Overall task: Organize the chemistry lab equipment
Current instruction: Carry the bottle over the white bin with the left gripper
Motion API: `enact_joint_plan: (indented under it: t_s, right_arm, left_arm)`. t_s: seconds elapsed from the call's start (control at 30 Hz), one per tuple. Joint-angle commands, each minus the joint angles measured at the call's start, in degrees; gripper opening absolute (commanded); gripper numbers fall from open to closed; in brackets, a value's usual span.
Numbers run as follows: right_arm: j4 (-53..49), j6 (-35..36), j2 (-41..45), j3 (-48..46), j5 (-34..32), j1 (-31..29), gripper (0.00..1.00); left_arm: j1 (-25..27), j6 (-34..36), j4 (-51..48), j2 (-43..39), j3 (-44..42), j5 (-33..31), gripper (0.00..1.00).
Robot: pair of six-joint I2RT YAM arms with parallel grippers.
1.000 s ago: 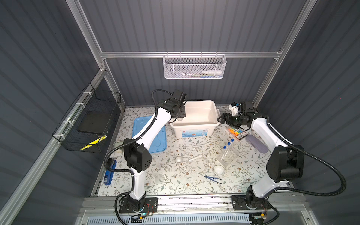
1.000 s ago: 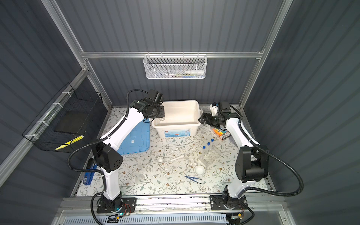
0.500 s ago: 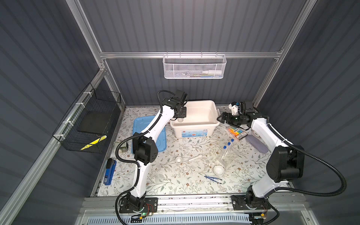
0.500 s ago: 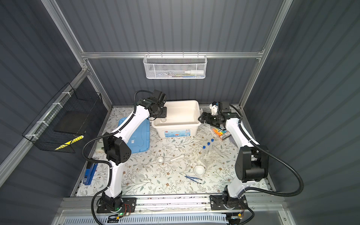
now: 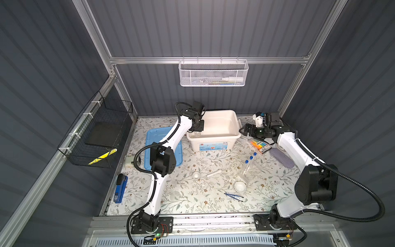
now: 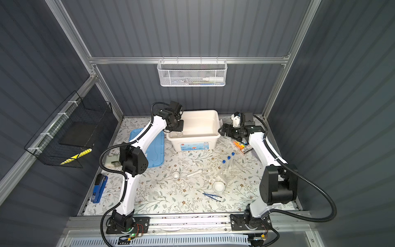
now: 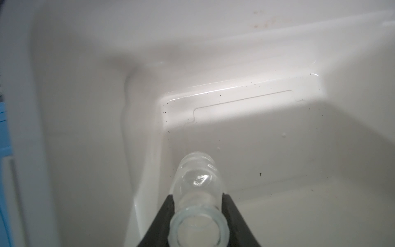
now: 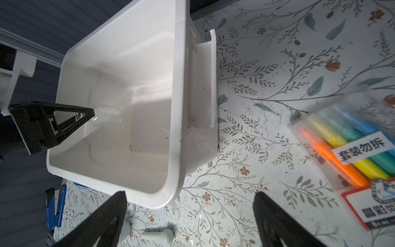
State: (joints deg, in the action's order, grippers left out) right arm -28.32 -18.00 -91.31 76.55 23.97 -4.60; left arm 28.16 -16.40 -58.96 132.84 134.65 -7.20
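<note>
My left gripper (image 7: 197, 195) is shut on a small clear glass bottle (image 7: 198, 181) and holds it low inside the white bin (image 5: 214, 135), near its left wall. From the right wrist view the bottle (image 8: 106, 115) sticks out past the left gripper's fingers (image 8: 85, 113). My right gripper (image 5: 242, 130) stands open and empty beside the bin's right handle, above the mat. On the mat lie three blue-capped tubes (image 5: 250, 160) in a clear rack (image 5: 247, 171), two white dishes (image 5: 196, 175) (image 5: 239, 186), a white pestle (image 5: 214, 172) and dark blue tweezers (image 5: 234, 196).
A pack of coloured markers (image 5: 259, 145) and a grey pad (image 5: 281, 157) lie under the right arm. A blue lid (image 5: 152, 145) lies left of the bin, and a blue stapler (image 5: 119, 188) at the mat's left edge. A black wire basket (image 5: 96, 136) hangs on the left wall.
The left arm's elbow has swung up and towards the bin, and its gripper has dipped a little deeper into the bin with the bottle. The right arm has moved slightly, its elbow shifting outward to the right.
</note>
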Motion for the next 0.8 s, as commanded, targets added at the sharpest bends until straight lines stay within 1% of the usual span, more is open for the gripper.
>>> enact_joint_plan:
  t_s: [0.0, 0.17, 0.53, 0.77]
  right_arm:
    - [0.2, -0.45, 1.54, -1.31, -0.56, -0.34, 0.94]
    - [0.76, -0.63, 2.09, -2.45, -0.77, -0.37, 0.94]
    - [0.91, -0.46, 1.57, -2.54, -0.38, -0.33, 0.94]
    - [0.51, -0.02, 1.61, -2.85, -0.13, -0.36, 0.94]
  left_arm:
    - [-0.21, 2.06, -1.64, 1.66, 2.9, 1.73, 0.27]
    - [-0.17, 2.25, -1.95, 2.77, 3.51, 2.71, 0.27]
    - [0.84, 2.19, -3.82, 4.45, 2.82, 2.2, 0.26]
    - [1.19, 1.21, -3.88, 4.44, 0.53, 2.02, 0.26]
